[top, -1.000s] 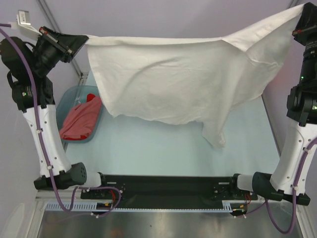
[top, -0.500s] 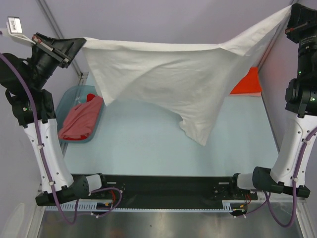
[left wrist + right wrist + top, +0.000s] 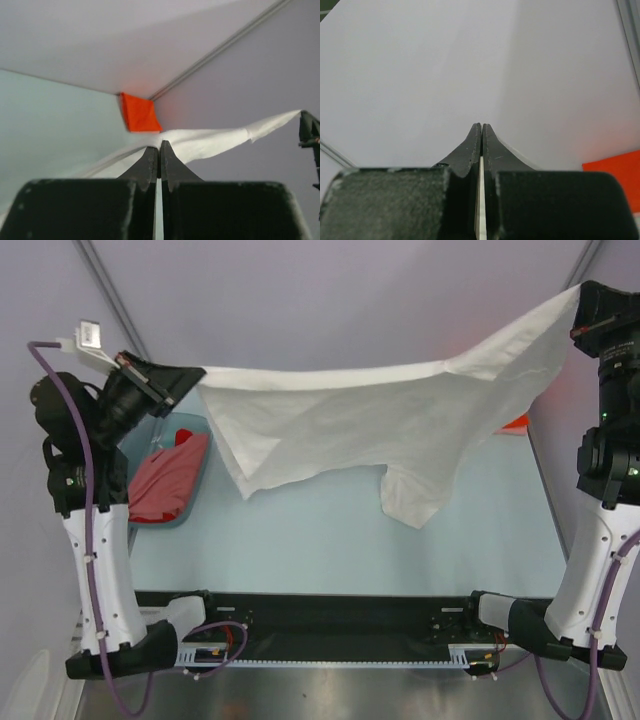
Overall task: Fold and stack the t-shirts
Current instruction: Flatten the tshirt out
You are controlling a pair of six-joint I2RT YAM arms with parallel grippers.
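White t-shirt point(image 3: 350, 420): taut between left gripper point(image 3: 193, 374) and right gripper point(image 3: 581, 298), both clamped on it. Spread them wider and you risk a slip.

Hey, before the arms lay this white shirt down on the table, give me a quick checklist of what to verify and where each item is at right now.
1. Left hand shut on the white t-shirt: ok.
2. Right hand shut on its other end: ok.
3. Shirt level and smooth between the hands: not ok; the right end is higher, the cloth is wrinkled and a flap hangs low.
4. Table free beneath the shirt: cannot tell; the cloth hides the far part.
5. Red t-shirts contained in the basin: ok.
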